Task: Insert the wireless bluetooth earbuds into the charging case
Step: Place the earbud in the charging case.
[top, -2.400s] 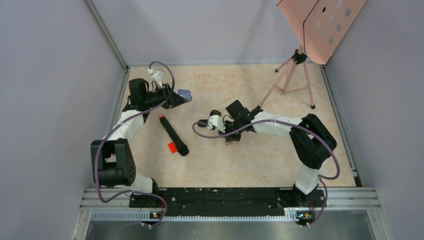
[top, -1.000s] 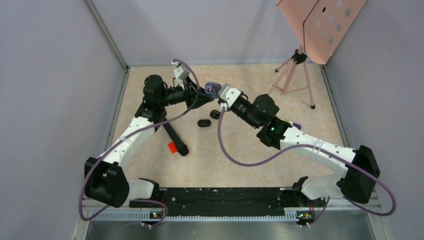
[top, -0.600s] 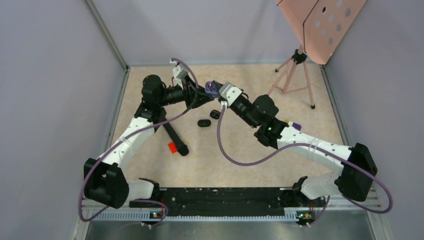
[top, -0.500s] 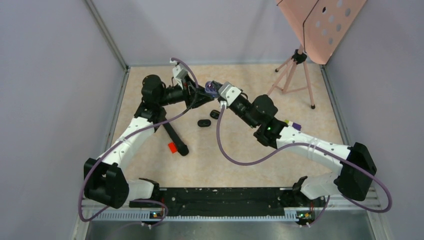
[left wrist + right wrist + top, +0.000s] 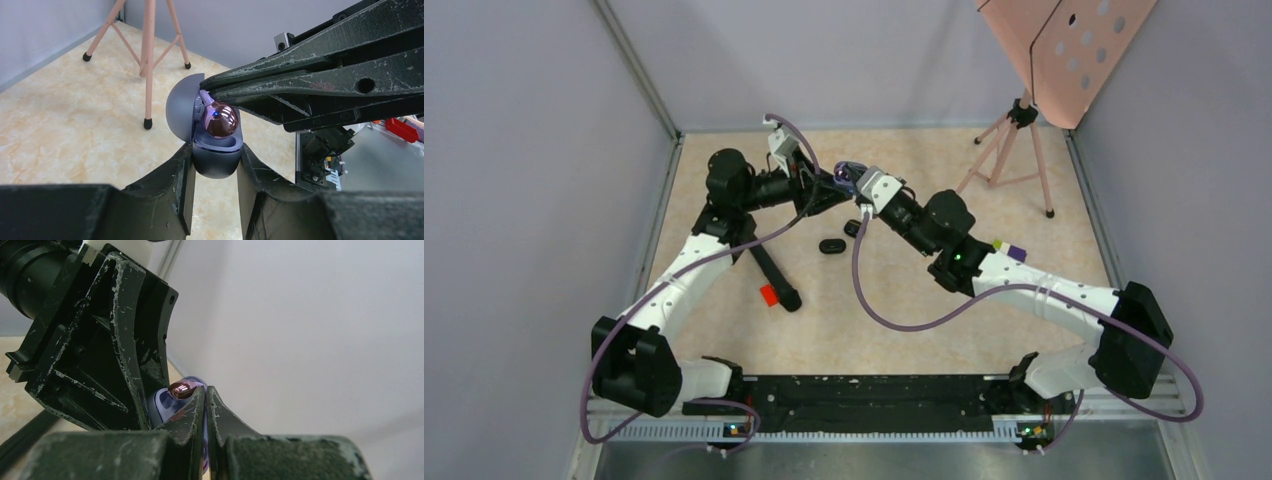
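Beige marbled tabletop point(image 5: 904, 300), enclosed by grey walls.
- Left gripper point(image 5: 215, 167): raised over the far middle of the table, jaws narrow and clamped on the base of the purple charging case point(image 5: 216, 159). The case is upright and clear of the table, with its lid point(image 5: 179, 112) hinged open.
- Earbud point(image 5: 222, 120): glossy pink-bronze dome sitting in the open case, top proud of the rim.
- Right gripper point(image 5: 205, 395): fingers pressed together, tips touching the earbud's upper edge. Whether they pinch it cannot be told.
- Two black oval cases point(image 5: 831, 246) and point(image 5: 852, 228): lying on the table below the grippers.
- Black microphone point(image 5: 769, 270) with a red piece point(image 5: 768, 294): left of centre.
- Pink tripod point(image 5: 1009, 150): far right corner.
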Robot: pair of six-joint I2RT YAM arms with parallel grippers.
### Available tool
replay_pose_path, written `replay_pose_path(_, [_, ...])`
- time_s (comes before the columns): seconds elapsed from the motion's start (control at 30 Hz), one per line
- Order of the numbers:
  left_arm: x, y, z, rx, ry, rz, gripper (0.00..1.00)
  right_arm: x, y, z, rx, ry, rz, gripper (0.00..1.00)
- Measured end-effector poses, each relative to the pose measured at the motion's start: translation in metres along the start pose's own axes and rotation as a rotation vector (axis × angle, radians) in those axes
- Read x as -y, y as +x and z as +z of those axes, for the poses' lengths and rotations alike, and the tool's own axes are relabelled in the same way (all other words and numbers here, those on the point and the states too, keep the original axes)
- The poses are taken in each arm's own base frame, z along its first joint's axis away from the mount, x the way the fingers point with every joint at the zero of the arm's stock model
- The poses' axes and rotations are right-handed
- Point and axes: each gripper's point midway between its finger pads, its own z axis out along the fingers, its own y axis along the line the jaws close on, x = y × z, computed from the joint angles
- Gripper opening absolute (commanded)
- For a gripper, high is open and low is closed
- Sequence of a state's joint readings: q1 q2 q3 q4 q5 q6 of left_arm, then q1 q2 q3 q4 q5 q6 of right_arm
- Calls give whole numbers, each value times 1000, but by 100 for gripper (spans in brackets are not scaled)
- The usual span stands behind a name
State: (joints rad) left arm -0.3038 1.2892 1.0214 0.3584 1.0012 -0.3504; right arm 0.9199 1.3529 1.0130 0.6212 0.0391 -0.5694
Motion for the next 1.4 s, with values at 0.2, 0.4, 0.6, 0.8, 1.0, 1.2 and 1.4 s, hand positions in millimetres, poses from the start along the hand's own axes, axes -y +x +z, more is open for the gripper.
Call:
replay_pose_path(0.2, [-1, -3, 0, 8, -10, -7, 0, 0, 0, 0, 3, -6, -19, 0])
replay_pose_path(0.4, [-2, -6, 1, 15, -18, -6, 0, -2, 2, -1, -3, -15, -38, 0])
replay_pose_path(0.6, [-3, -6, 0, 15, -21, -7, 0, -4, 3, -1, -6, -25, -58, 7])
replay_pose_path(0.8, [-6, -4, -2, 7, -36, -16, 0, -7, 7, -2, -26, -47, -69, 17])
replay_pose_path(1.0, [-11, -2, -4, 2, -52, -7, 0, -10, 8, -7, -53, -101, -79, 19])
replay_pose_path(1.2, [-14, 5, -5, -8, -52, 26, 0, -16, 12, -19, -92, -167, -62, 38])
replay_pose_path(1.4, [-12, 21, -7, -43, -2, 115, 0, -1, 17, -26, -180, -247, 73, 60])
